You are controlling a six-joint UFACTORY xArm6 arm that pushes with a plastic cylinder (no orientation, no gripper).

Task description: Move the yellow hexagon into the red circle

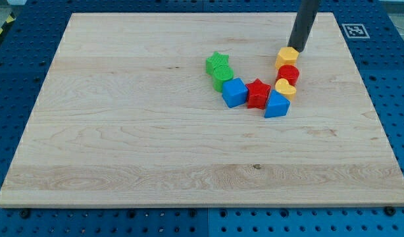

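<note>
The yellow hexagon [287, 57] lies on the wooden board at the view's upper right. It touches the top of the red circle [288, 73], which sits just below it. My tip [299, 49] rests just above and right of the yellow hexagon, at its upper right edge. The rod rises from there out of the view's top.
A yellow heart [285, 87] sits below the red circle, then a blue triangle [276, 105]. A red star [258, 93], a blue cube [234, 92], a green star [217, 63] and a green round block [222, 77] curve off to the left. The board's right edge [374, 99] is near.
</note>
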